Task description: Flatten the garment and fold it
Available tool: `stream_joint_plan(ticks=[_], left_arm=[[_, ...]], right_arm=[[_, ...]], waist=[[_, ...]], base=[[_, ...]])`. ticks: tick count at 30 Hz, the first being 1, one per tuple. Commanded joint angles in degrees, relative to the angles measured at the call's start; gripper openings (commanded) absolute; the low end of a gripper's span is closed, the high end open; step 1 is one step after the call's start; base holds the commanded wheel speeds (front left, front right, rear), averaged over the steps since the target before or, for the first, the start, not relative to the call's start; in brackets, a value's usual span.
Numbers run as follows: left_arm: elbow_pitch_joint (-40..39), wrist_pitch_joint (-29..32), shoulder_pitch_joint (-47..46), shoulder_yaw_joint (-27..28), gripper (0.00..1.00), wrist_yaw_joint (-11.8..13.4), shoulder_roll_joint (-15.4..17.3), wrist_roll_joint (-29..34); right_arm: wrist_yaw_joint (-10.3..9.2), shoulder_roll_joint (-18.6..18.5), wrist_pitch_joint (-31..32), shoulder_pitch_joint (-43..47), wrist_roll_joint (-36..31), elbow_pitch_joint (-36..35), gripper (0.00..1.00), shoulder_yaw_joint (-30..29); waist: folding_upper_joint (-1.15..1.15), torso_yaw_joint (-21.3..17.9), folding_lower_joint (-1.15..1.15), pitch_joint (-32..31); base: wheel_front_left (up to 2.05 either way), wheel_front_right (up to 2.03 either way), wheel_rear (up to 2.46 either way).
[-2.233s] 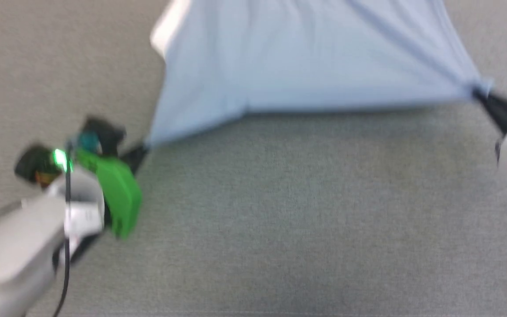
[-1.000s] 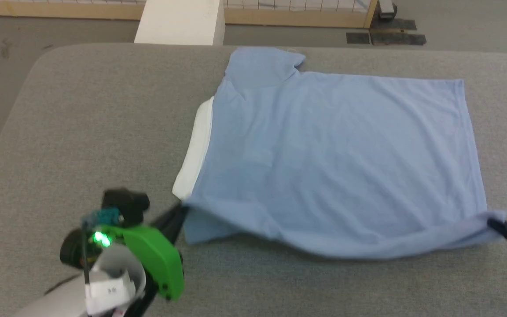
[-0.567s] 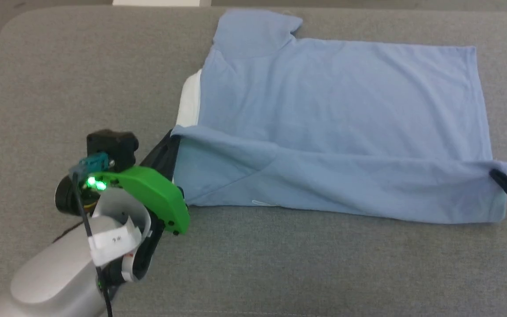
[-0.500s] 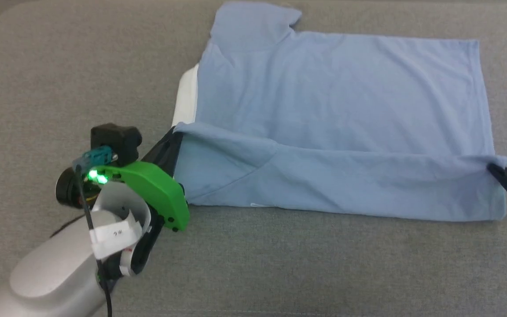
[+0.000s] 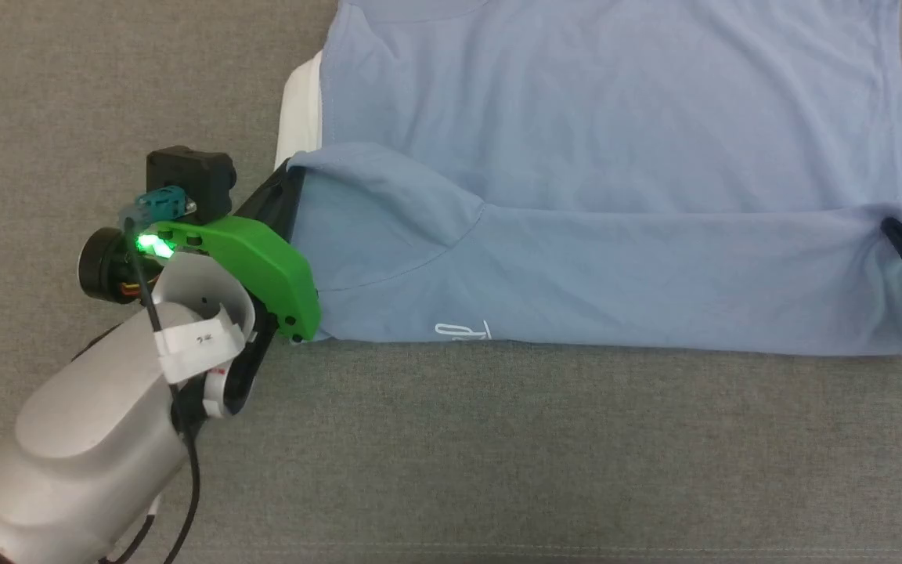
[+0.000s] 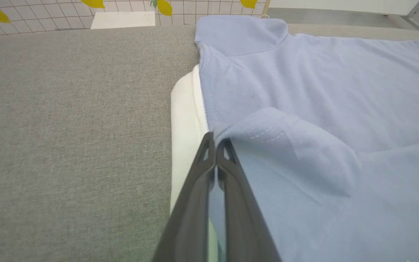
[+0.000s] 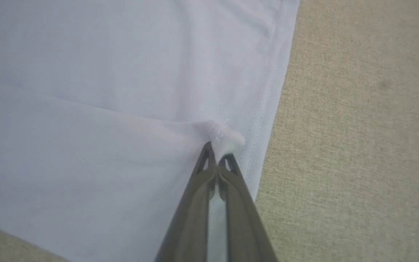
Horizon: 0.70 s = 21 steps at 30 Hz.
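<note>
The garment [image 5: 615, 102], a light blue T-shirt, lies spread on the grey padded table [image 5: 498, 454]. Its near edge is doubled back over the body as a long flap. A small white mark [image 5: 463, 331] shows on that flap. My left gripper [image 5: 290, 168] is shut on the flap's left corner at the sleeve, and in the left wrist view its tips [image 6: 215, 140] pinch the blue knit [image 6: 322, 91]. My right gripper [image 5: 889, 227] is shut on the flap's right corner. In the right wrist view its tips [image 7: 216, 149] hold a small bunch of the cloth [image 7: 122, 72] beside the stitched hem.
A white strip pokes out at the collar side [image 6: 184, 120]. Bare grey table lies left of the shirt [image 6: 67, 109] and right of the hem [image 7: 358, 145]. Beyond the far table edge stand a white block [image 6: 122, 20] and a tiled wall.
Both grippers have laid the lifted shirt down and carried its near edge back over the body, so the flap is wider and the white mark now shows. The head camera has tilted down.
</note>
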Motion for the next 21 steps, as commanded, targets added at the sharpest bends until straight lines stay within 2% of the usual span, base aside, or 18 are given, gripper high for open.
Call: stream_joint_plan(ticks=[1,7,8,9,10,16,21], left_arm=[[0.9,-0.5,-1.1,0.2,0.00,0.0,-0.7,0.0],[4.6,-1.4,-1.9,-0.3,0.00,-0.8,-2.8,0.2],[5.3,-1.8,-2.0,-0.3,0.31,-0.7,-3.0,0.3],[5.8,-2.1,-2.0,-0.2,1.00,-0.6,-3.2,0.4],[6.3,-2.4,-2.0,-0.1,1.00,-0.6,-3.4,0.4],[6.9,-4.7,0.1,0.5,1.00,-0.3,-3.7,-0.2],[4.2,-5.8,3.9,0.3,1.00,1.1,-3.2,-0.9]], right_arm=[[-0.09,0.9,0.4,-1.1,-1.1,0.1,0.00,-0.8],[-0.09,3.5,0.7,-1.4,-4.4,1.1,0.00,-2.8],[-0.09,3.9,0.5,-1.4,-4.9,1.3,0.00,-3.1],[-0.09,4.2,0.3,-1.4,-5.3,1.5,0.72,-3.3],[-0.09,4.6,0.1,-1.3,-5.7,1.6,1.00,-3.6],[-0.09,5.6,-1.6,0.7,-7.3,0.6,1.00,-4.7],[-0.09,8.5,-6.2,3.9,-9.4,-3.1,1.00,-7.9]], waist=[[0.00,0.0,-0.01,0.8],[0.00,0.3,-0.01,1.4],[0.00,0.3,-0.01,1.1],[0.00,0.3,-0.01,0.8],[0.00,0.4,-0.01,0.3],[0.00,0.8,-0.01,-4.7],[0.00,1.0,-0.01,-9.4]], base=[[0.00,0.00,0.00],[0.00,0.00,0.00],[0.00,0.00,0.00],[0.00,0.00,0.00],[0.00,0.00,0.00],[0.00,0.00,0.00],[0.00,0.00,0.00]])
